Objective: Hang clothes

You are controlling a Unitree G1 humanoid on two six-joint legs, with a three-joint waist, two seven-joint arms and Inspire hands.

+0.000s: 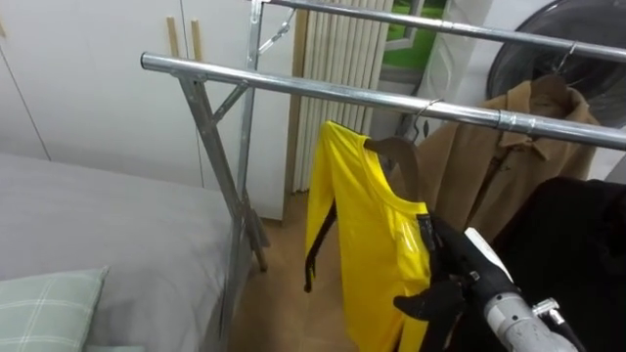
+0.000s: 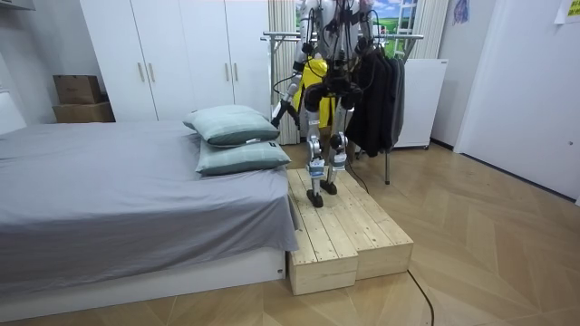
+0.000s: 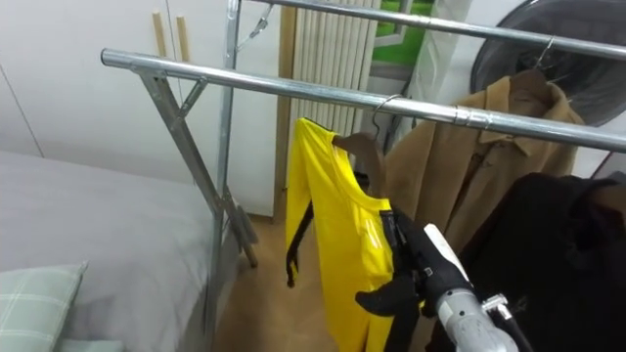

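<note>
The right robot hand (image 1: 442,279) is resting against one yellow cloth shirt (image 1: 367,244); whether it is gripping, I cannot tell. The shirt is hanging on one brown wooden hanger (image 1: 396,152) from the nearer of two steel rails (image 1: 323,91), beside one tan coat (image 1: 509,156), near a grey bed (image 2: 118,199).

The front steel rail (image 1: 323,91) of the clothes rack is carrying a brown hanger (image 1: 399,154) with a yellow shirt (image 1: 367,235) on it. The rear rail (image 1: 440,24) is carrying a tan coat (image 1: 509,161). The grey bed (image 1: 108,220) is bearing two stacked pale green pillows (image 2: 232,125). The wooden platform (image 2: 349,237) beside the bed is supporting the standing robot.
</note>
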